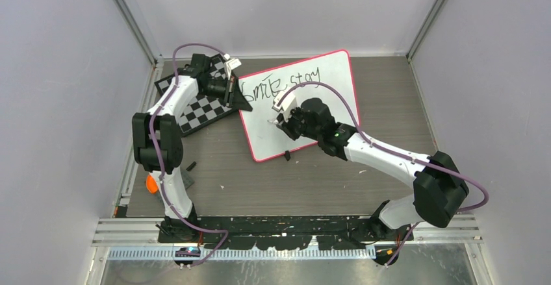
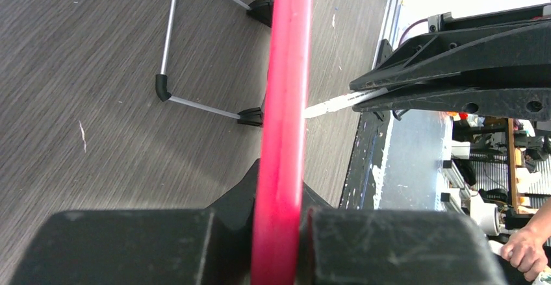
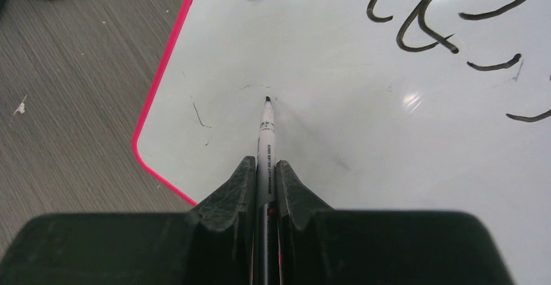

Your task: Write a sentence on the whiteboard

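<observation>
Whiteboard (image 1: 334, 97) on table mid-rear, skewed, chessboard (image 1: 201, 113) just left of it. Left gripper (image 2: 281, 233) clamped on its pink frame at left edge. Right gripper (image 3: 265, 168) pinches marker (image 3: 266, 129), tip at bare white below writing. Sentence (image 1: 279, 84): one top line, reads "Smile stay". Marker barrel print too small to read
</observation>
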{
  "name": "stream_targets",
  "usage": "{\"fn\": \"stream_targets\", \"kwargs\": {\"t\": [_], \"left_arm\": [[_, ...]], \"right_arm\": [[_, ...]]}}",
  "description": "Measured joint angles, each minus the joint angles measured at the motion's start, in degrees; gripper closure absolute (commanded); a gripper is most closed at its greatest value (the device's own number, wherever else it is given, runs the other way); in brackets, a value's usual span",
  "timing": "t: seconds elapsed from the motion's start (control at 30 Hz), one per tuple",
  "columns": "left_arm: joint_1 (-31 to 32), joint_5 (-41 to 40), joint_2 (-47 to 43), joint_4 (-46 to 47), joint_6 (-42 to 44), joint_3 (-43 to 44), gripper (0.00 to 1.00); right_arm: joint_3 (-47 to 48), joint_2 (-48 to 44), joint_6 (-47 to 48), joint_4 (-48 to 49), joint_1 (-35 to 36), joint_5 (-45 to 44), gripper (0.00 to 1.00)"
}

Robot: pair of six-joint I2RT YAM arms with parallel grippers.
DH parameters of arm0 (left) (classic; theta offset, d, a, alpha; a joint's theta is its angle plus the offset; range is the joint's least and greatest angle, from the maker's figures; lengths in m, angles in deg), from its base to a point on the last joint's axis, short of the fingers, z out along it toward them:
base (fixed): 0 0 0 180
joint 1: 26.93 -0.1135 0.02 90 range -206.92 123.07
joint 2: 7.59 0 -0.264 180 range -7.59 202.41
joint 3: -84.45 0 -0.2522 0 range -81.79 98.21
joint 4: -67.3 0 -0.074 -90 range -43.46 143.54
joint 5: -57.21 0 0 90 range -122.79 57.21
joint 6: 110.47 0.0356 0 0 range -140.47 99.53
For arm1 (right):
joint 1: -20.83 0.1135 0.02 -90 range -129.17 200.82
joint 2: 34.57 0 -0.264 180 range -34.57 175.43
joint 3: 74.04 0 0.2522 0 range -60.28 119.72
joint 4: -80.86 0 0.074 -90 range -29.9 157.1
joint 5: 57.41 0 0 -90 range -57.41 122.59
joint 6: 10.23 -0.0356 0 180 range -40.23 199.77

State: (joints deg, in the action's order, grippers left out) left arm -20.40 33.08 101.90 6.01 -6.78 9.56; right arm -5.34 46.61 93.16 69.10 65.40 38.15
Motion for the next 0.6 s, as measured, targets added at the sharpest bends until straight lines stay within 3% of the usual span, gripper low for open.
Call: {"fn": "stream_targets", "kwargs": {"t": [0.6], "left_arm": [[0.0,-0.28,0.0,-0.79,1.77,0.13,1.0]], "right_arm": [[0.02,1.25,1.55,2.36,0.11,-2.34,1.0]]}}
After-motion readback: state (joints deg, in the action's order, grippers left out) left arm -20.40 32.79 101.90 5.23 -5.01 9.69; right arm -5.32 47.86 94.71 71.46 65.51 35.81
